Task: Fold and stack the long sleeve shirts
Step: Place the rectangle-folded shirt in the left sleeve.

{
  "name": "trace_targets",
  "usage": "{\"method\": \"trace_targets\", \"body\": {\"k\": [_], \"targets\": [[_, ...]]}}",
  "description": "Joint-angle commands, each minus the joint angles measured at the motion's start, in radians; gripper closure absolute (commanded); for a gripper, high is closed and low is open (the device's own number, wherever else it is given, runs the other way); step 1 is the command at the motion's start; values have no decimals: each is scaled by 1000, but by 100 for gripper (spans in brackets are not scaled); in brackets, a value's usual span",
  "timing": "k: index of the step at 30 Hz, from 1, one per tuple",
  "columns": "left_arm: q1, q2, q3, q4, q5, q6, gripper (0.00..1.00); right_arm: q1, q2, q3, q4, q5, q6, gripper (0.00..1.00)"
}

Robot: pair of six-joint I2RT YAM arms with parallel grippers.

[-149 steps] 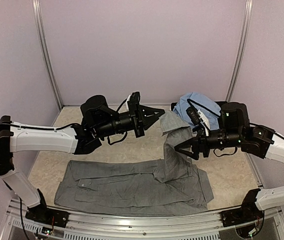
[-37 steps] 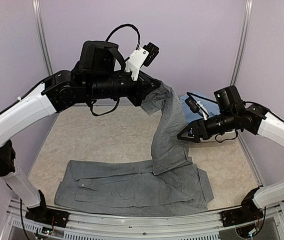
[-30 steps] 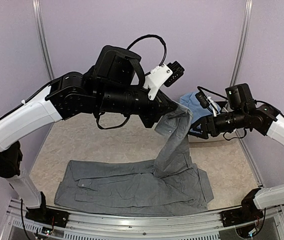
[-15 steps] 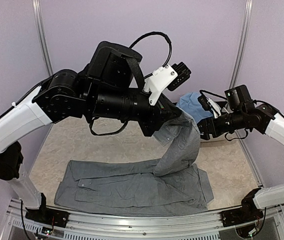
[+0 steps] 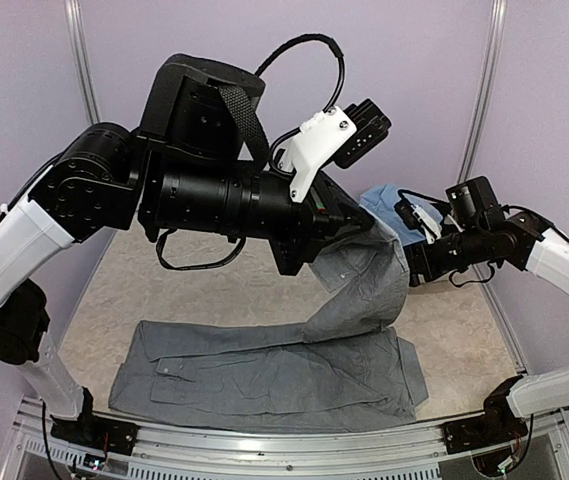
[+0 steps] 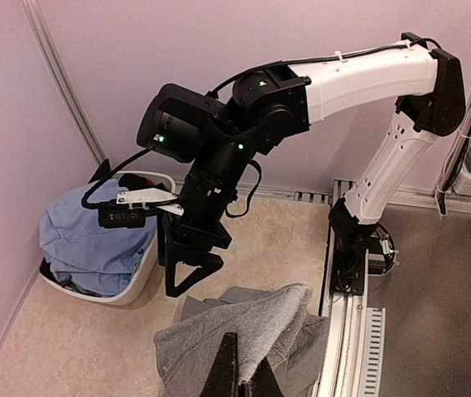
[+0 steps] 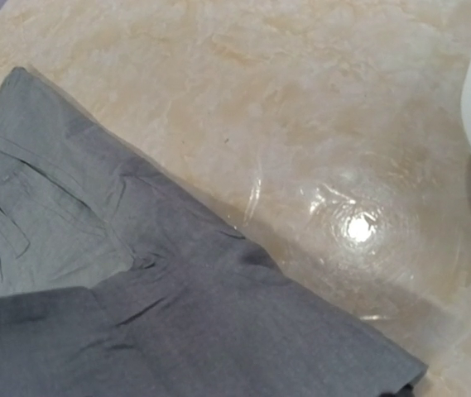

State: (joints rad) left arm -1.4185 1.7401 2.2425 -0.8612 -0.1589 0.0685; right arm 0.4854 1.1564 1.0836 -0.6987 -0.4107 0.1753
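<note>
Top external view: the left gripper [image 6: 237,364], jaws shut on a sleeve [image 5: 364,285] of the grey shirt [image 5: 264,372], holds it raised above the body, spread flat at the table's [image 5: 214,285] near edge. The right gripper [image 6: 187,277] hangs open and empty beside the basin [image 6: 136,281] holding the blue shirt [image 6: 86,236]. Step in hand, apparently: the sleeve fold. The next move likely calls for laying the sleeve flat across the body, then releasing.

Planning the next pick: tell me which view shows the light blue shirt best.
Left wrist: the light blue shirt lies heaped in the white basin, mostly unobstructed. Top external shows only a partly hidden patch; right wrist catches a sliver at its right edge.
</note>
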Motion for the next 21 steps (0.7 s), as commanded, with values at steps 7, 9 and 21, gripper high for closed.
{"method": "trace_targets", "body": {"k": [7, 9, 21], "targets": [[-42, 31, 43, -57, 132, 6, 100, -19, 26, -33, 11, -10, -19, 31], [-55, 18, 42, -49, 151, 9, 100, -19, 31, -39, 15, -17, -20, 31], [-80, -4, 65, -93, 265, -7, 100, -22, 44, -57, 25, -27, -29, 31]]}}
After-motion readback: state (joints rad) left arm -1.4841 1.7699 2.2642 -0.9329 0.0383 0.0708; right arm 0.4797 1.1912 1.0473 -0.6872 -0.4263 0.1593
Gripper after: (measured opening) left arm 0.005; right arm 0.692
